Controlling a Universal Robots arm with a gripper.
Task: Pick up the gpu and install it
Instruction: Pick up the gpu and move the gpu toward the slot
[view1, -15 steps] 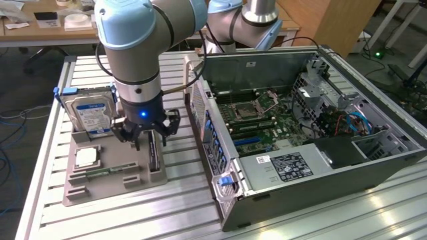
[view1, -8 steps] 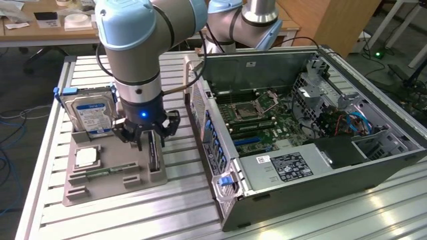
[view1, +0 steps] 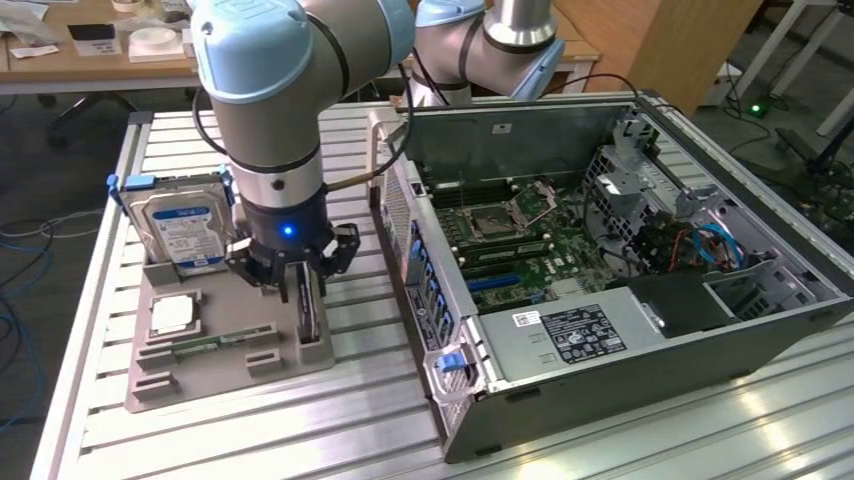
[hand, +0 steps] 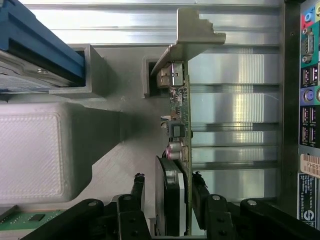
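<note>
Gripper (view1: 300, 290) low over grey holder (view1: 227, 375), right on gpu (view1: 310, 318). Gpu upright on edge in holder slot, between hard drive (view1: 187, 230) and open PC case (view1: 601, 340). Wrist view: fingers (hand: 138, 187) apart, straddling gpu (hand: 181, 110), one each face. Finger on board side touching or just off it; fan side shows clear gap. Not clamped. Silver bracket (hand: 195, 30) at card's far end. Card not yet lifted.

1 flat green gpu card (hand: 181, 115) between black claw's (hand: 167, 177) jaws | 1 silver blue-labelled hard drive (view1: 187, 230) beside claw | 1 narrow green memory stick (hand: 35, 218) near claw
</note>
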